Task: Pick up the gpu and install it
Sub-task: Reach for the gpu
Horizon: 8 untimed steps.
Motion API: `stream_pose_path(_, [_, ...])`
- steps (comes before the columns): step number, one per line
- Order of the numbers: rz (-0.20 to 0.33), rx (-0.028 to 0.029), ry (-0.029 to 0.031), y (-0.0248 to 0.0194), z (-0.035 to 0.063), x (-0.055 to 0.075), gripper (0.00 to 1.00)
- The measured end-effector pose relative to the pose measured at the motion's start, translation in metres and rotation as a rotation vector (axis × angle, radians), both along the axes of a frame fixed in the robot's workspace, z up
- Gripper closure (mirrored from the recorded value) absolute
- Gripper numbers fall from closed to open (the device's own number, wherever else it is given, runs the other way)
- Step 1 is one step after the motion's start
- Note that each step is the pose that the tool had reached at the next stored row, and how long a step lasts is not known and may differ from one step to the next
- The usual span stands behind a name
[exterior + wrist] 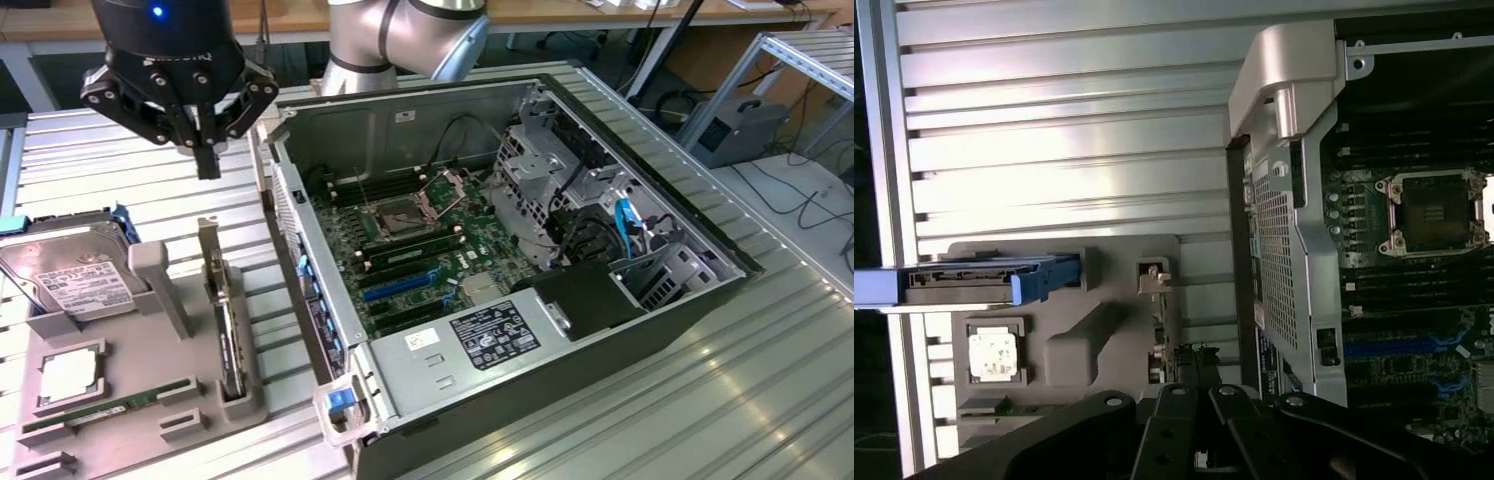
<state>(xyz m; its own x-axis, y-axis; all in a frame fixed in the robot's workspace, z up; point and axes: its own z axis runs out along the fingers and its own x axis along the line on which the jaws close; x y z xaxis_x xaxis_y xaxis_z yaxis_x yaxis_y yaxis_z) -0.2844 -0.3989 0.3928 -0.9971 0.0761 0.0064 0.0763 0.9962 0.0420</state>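
Where the grey moulded tray (147, 365) lies on the ribbed metal table (667, 400), just off the open computer case (387, 120) on the exterior view's left, its nearest pockets hold a slim green RAM stick (94, 413) and, just behind it, a square silver processor (67, 375); the gpu (231, 340) stands on edge in the tray slot closest to the case, a thin dark card with a long narrow metal bracket rising at its far end, and nothing touches it; farther back on the tray, on the side away from the case, rests a boxy silver hard drive (67, 275) with a white label whose print is too small to read, and blue plastic at its edge; at the case's near corner sits a box-shaped power supply (441, 375) in bare sheet metal, carrying a black label with white writing that cannot be made out and a small white sticker beside it; deeper inside the case the green motherboard (454, 215) shows blue and black slots and an open square socket (400, 215) framed in metal; against the case's wall on the exterior view's right are a perforated steel drive cage (534, 165) and a blue cable (625, 225); beyond the tray, off the case's far corner, hangs the black gripper (207, 160), its fingers pressed together on nothing, apart from the gpu.
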Motion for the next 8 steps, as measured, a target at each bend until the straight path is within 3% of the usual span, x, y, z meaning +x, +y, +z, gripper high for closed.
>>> stream_pose_path(8, [0.0, 0.0, 0.0, 0.0, -0.0001, -0.02, 0.89])
